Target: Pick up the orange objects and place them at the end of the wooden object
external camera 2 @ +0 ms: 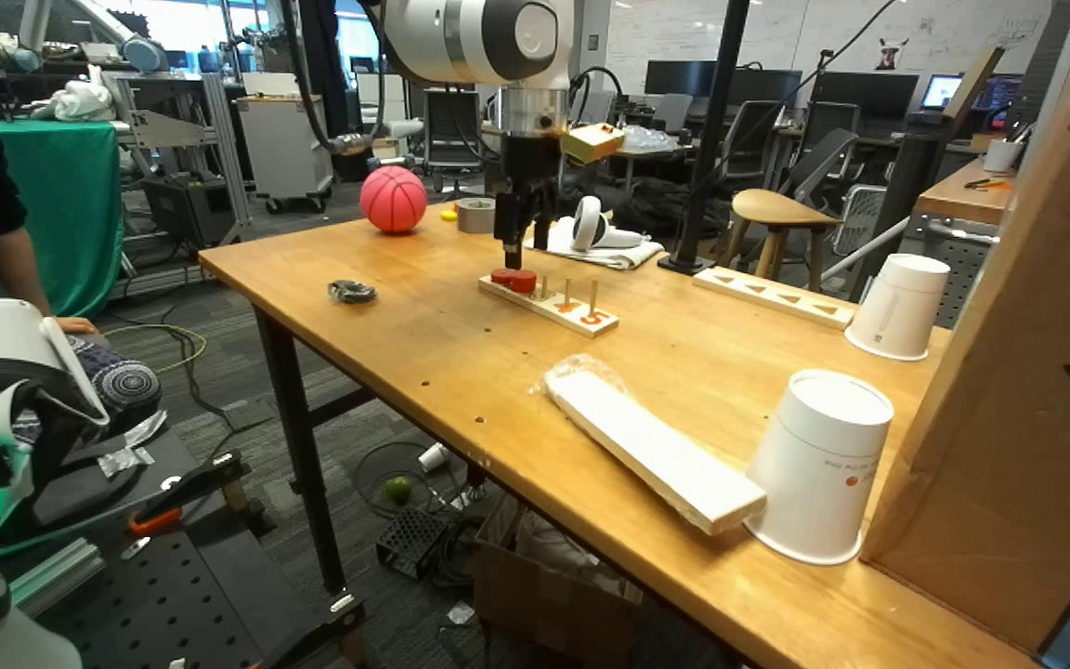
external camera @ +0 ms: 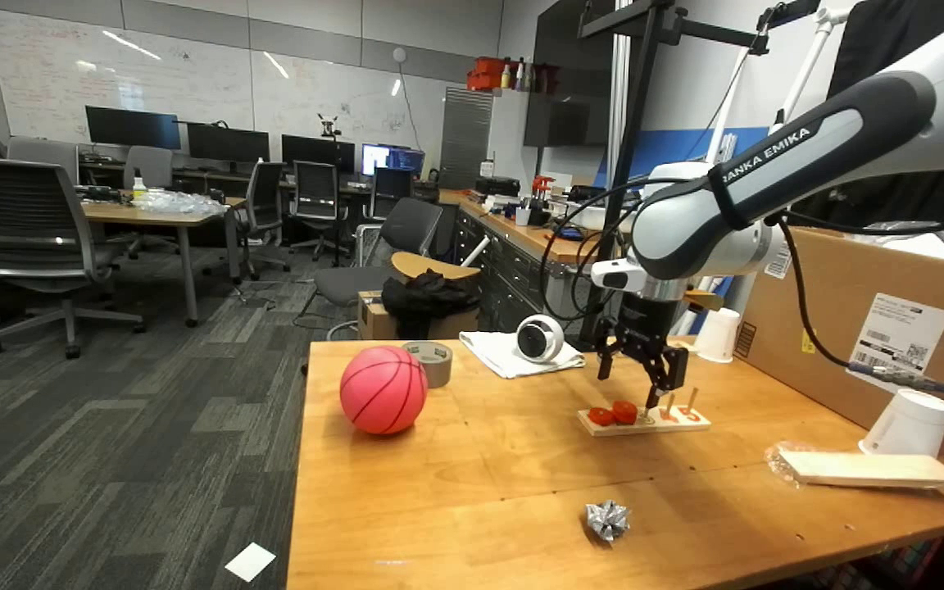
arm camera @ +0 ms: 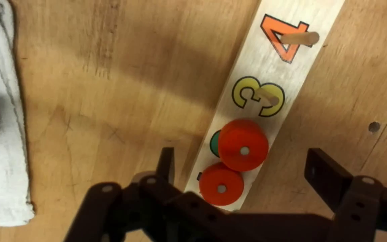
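The wooden board [external camera: 644, 428] lies on the table, with painted numbers and thin upright pegs; it also shows in the other views [external camera 2: 549, 312] [arm camera: 255, 62]. Two orange-red discs sit side by side on the pegs at one end: a larger disc [arm camera: 233, 139] and a smaller disc [arm camera: 213, 188]. Both discs show in both exterior views [external camera: 624, 411] [external camera 2: 501, 276]. The pegs at 3, 4 and 5 are bare. My gripper [arm camera: 245, 164] is open just above the disc end, pointing down, with a finger on either side of the board; it holds nothing. It shows in both exterior views [external camera: 629, 385] [external camera 2: 528, 253].
A pinkish-red ball [external camera: 383, 390] and a tape roll [external camera: 433, 363] stand near a white cloth [external camera: 496, 354] with a white controller [external camera: 539, 338]. A foil ball [external camera: 607, 520], wrapped wooden piece [external camera 2: 646, 446], slotted strip [external camera 2: 772, 298], paper cups [external camera 2: 821, 465] and cardboard box [external camera: 832, 319] are also on the table.
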Controlling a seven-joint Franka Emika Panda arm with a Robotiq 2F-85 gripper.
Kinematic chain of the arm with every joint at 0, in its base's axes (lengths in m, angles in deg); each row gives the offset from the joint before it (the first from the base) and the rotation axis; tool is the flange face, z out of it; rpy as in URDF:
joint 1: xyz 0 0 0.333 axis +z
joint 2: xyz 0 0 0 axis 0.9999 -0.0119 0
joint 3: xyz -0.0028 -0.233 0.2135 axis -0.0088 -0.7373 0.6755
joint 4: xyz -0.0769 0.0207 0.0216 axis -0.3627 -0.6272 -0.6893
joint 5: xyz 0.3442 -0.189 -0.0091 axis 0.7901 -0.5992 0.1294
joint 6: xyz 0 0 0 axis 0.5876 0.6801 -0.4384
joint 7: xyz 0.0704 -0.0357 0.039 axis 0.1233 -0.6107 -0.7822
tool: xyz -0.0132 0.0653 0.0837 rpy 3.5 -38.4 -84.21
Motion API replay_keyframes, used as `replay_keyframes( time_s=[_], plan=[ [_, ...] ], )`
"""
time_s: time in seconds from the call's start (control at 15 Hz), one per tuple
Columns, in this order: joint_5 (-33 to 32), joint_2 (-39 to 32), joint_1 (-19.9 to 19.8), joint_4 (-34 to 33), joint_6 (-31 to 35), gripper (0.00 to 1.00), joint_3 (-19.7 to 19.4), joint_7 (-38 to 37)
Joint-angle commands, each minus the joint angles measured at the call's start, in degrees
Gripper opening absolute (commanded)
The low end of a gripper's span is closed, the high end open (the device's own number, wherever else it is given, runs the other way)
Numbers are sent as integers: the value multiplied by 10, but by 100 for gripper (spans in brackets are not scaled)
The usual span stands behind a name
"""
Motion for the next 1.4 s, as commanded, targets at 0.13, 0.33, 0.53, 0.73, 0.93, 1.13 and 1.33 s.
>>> replay_keyframes(
  time_s=[0.13,0.33,0.53,0.73,0.93,1.13,1.33],
  plan=[
    [-2,-37,-13,-52,-31,100,13,6],
    [-4,-45,-13,-55,-31,100,13,0],
    [-1,-41,-16,-47,-28,100,13,-2],
    [2,-33,-19,-37,-22,100,14,-4],
    [7,-22,-21,-23,-9,100,16,-6],
    [15,-14,-21,-10,-2,100,20,-7],
    [12,-8,-18,2,4,100,23,-15]
  ],
)
